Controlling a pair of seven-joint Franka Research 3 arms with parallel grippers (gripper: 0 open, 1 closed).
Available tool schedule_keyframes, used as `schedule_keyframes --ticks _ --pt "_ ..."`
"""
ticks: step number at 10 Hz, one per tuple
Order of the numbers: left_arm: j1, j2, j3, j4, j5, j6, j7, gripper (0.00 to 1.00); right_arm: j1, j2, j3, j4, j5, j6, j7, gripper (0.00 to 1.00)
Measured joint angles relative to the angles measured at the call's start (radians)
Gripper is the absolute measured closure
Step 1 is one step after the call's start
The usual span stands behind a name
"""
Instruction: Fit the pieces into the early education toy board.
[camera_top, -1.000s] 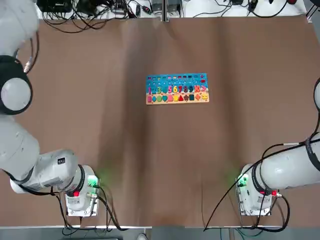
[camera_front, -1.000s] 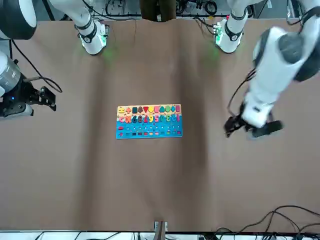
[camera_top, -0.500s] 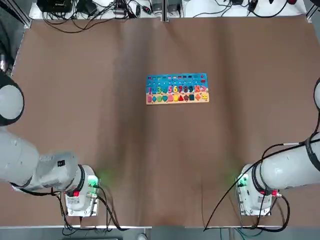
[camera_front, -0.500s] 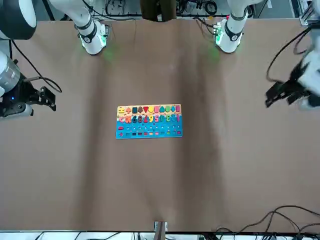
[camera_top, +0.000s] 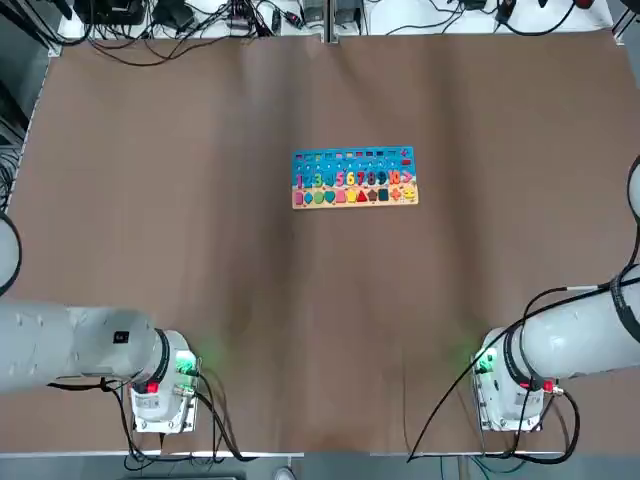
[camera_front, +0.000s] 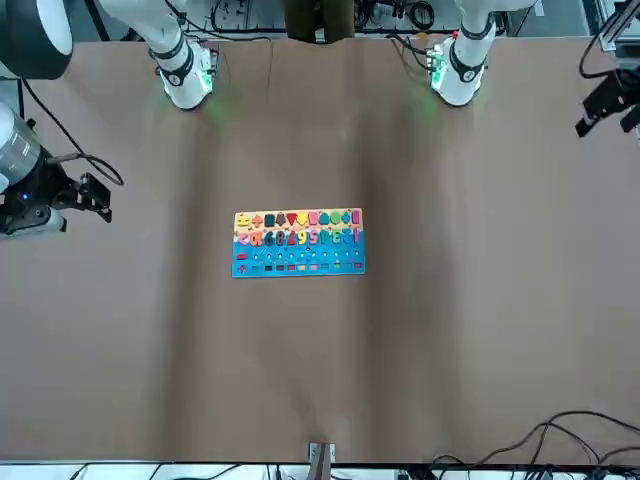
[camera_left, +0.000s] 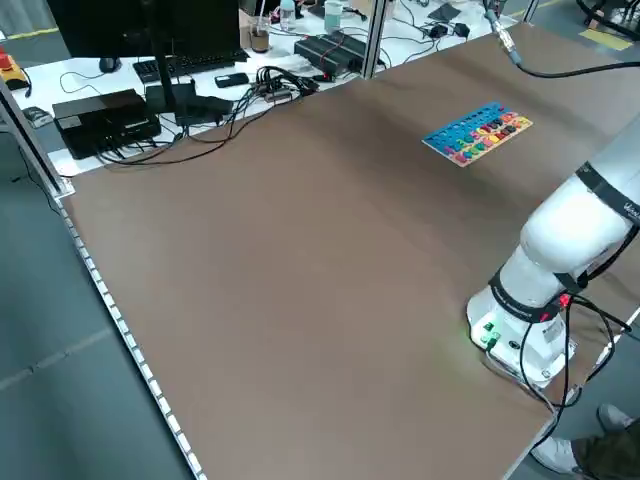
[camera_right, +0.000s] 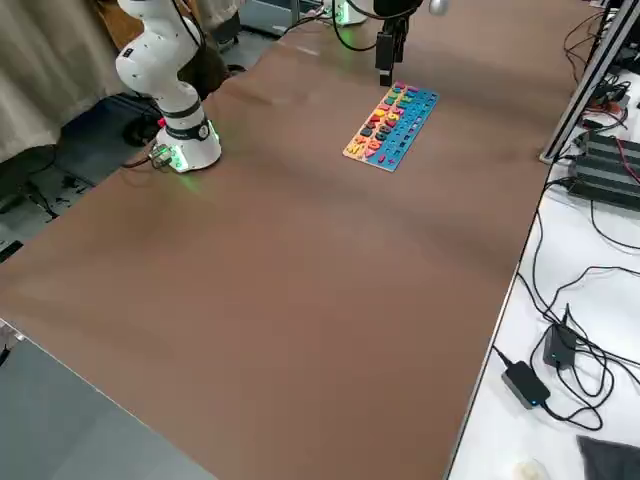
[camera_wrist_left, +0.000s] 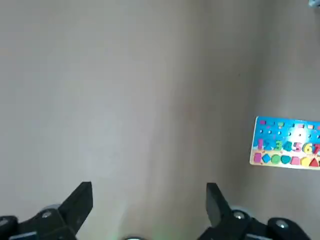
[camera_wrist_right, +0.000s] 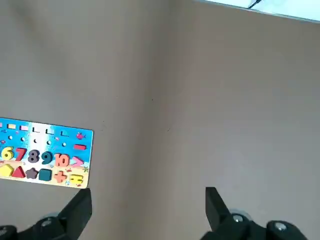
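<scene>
While the early education toy board (camera_top: 354, 178) sits exactly where it was 1 s ago, mid-table and slightly toward the far edge, the left arm has pulled out. It was over the table's left side 1 s ago; its left gripper (camera_front: 606, 108) now hangs at the left table edge and is out of the top view. Right gripper (camera_front: 88, 197) is unchanged, parked at the right edge.

Both sets of jaws are spread wide with nothing between them: left gripper (camera_wrist_left: 149, 205), right gripper (camera_wrist_right: 148, 209).

Board is well apart from both grippers, seen off to one side in each wrist view (camera_wrist_left: 286, 144) (camera_wrist_right: 45, 153). Its slots look filled; can't spot any loose pieces on the table (camera_top: 300, 320).
</scene>
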Motion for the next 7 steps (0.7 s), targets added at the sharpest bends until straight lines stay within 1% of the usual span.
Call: schedule_keyframes --ticks 2,4,5,7 --pt "-0.027 0.024 -0.001 0.002 0.046 0.013 0.000 0.01 -0.001 0.000 0.000 0.000 0.000 0.000 0.000 0.00" --pt "-0.049 0.101 -0.004 0.063 0.079 0.024 -0.003 0.01 -0.002 0.000 0.000 0.000 0.000 0.005 0.000 0.00" --pt "-0.050 0.122 -0.004 0.079 0.081 0.024 -0.003 0.02 -0.002 0.000 0.000 0.000 0.000 0.006 0.000 0.00" --pt "-0.052 0.127 -0.005 0.081 0.079 0.022 0.001 0.02 -0.002 0.000 -0.001 0.000 0.000 0.007 0.000 0.00"
